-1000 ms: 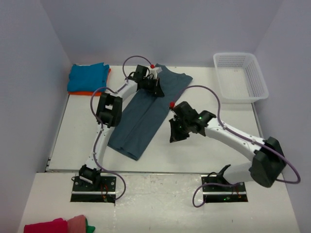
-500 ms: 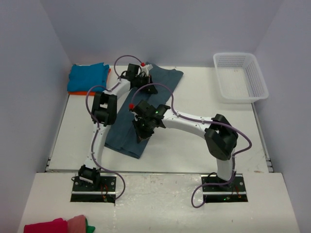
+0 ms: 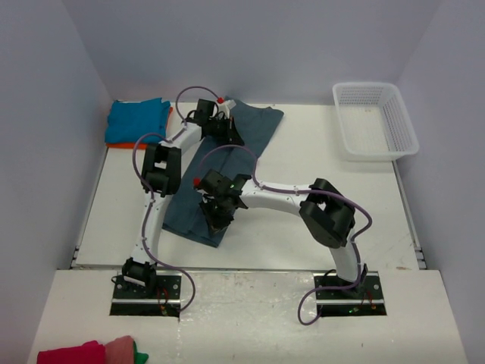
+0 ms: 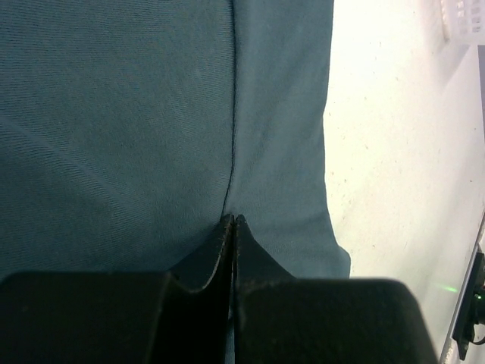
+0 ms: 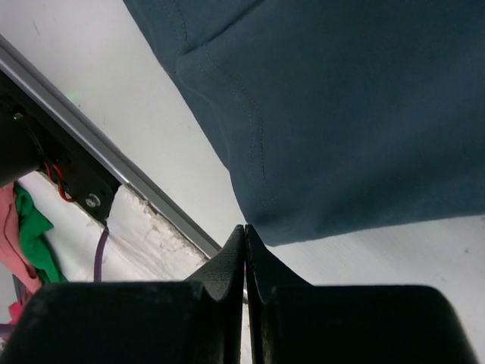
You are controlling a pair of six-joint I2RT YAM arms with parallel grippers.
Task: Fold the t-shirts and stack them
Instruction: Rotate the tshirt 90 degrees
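The slate-blue t-shirt (image 3: 189,208) lies folded into a long strip, running diagonally across the table; it fills the left wrist view (image 4: 136,114) and the top of the right wrist view (image 5: 364,114). My left gripper (image 3: 227,135) sits on its far end with the jaws shut, pressing on the cloth (image 4: 233,218). My right gripper (image 3: 214,220) is shut at the shirt's near hem; its tips (image 5: 245,226) hover at the hem edge with no cloth seen between them. The turquoise t-shirt (image 3: 136,117) lies folded on the orange t-shirt (image 3: 121,144) at the far left.
A white mesh basket (image 3: 375,155) stands at the far right. Red, pink and green cloth (image 3: 83,353) lies below the near edge at the left. The table's metal front rail (image 5: 114,163) runs just beyond the shirt's hem.
My right arm has swung from the table's middle right over to the shirt's near end. My left gripper and the shirt's far end have shifted a little to the left.
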